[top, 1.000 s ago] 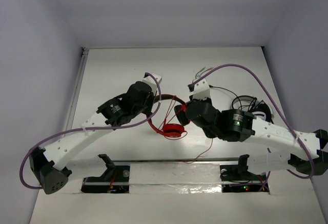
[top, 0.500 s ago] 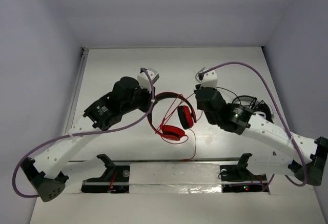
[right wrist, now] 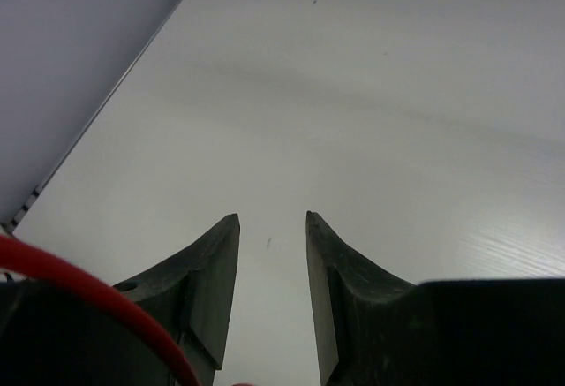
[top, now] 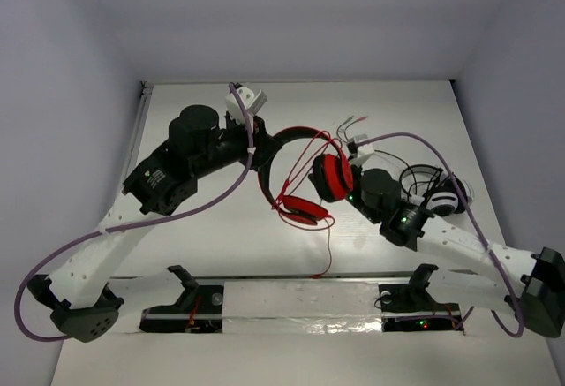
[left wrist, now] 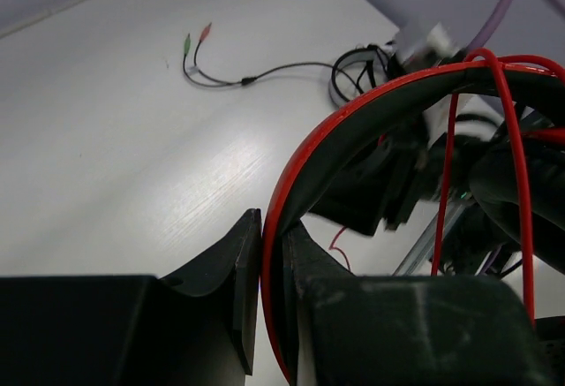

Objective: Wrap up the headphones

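Firmly, the left gripper (left wrist: 272, 227) clamps the headphones (top: 333, 177) by the headband (left wrist: 353, 125); the right gripper (right wrist: 272, 227) stands partly parted, holding nothing

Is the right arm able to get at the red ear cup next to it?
Probably yes: the right gripper is open and empty close beside the ear cup, while the left gripper clamps the headband.
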